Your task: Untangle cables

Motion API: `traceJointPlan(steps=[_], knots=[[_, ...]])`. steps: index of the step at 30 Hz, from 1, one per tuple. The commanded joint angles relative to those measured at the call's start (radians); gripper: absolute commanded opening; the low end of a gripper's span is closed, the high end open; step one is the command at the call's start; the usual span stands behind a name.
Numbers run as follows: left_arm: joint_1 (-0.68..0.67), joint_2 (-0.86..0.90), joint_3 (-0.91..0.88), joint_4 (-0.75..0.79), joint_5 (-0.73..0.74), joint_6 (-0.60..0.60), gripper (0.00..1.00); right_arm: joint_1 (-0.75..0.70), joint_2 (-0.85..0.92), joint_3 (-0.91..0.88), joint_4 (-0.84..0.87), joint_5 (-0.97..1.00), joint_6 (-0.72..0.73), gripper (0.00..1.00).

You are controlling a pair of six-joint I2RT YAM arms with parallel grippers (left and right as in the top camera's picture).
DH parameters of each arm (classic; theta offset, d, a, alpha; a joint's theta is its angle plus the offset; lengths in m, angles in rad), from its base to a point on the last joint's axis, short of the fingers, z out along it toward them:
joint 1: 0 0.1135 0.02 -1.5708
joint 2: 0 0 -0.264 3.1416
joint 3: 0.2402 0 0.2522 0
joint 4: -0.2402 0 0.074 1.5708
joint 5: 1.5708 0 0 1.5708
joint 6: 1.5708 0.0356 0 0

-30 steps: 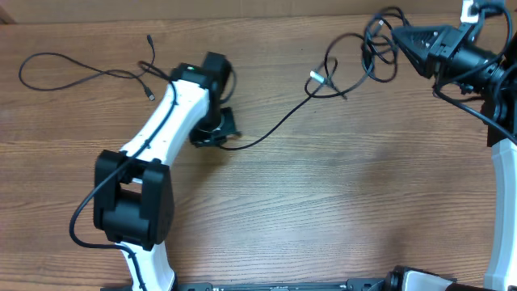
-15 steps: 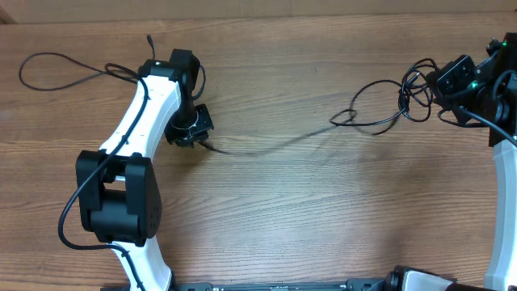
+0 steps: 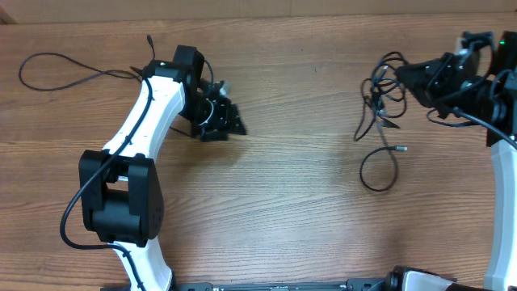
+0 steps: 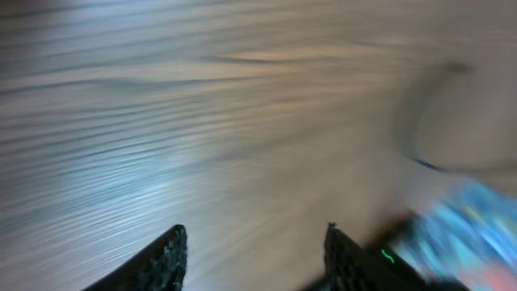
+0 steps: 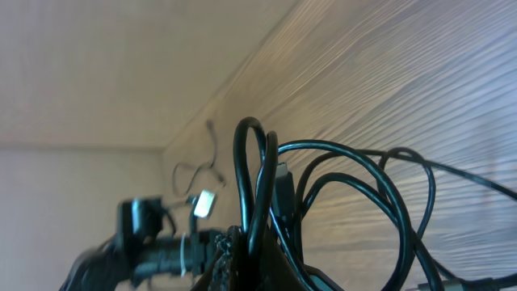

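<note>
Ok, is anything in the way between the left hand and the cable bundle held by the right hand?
Nothing visible. Only bare wooden table lies between the left hand, open and empty, and the cable bundle that the right hand grips at the table's right side.

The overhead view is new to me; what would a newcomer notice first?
The tangled cables at upper right, hanging from the shut right gripper. Then the left gripper, open and empty left of centre, with a lone cable looping at the far upper left.
</note>
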Motion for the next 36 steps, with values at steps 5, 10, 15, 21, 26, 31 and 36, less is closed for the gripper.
traceJointPlan(steps=[5,10,15,21,26,31,36], knots=[[-0.063,-0.01,-0.003,0.072,0.611,0.237,0.61,0.092,-0.01,0.029,0.067,-0.083,0.078,0.04],[-0.12,-0.01,-0.003,0.14,0.722,0.126,0.65,0.119,-0.01,0.029,0.113,-0.084,0.142,0.04],[-0.183,-0.01,-0.003,0.237,0.721,-0.146,0.64,0.157,-0.01,0.029,0.155,-0.082,0.16,0.04],[-0.24,-0.01,-0.003,0.369,0.689,-0.394,0.63,0.166,-0.01,0.029,0.197,-0.062,0.168,0.04],[-0.264,-0.01,-0.003,0.389,0.636,-0.6,0.58,0.167,-0.01,0.029,0.197,-0.03,0.168,0.04],[-0.274,-0.01,-0.003,0.405,0.579,-0.773,0.56,0.173,-0.01,0.029,0.198,-0.03,0.168,0.04],[-0.288,-0.01,-0.003,0.507,0.554,-0.973,0.55,0.212,-0.01,0.029,0.202,0.024,0.187,0.04]])
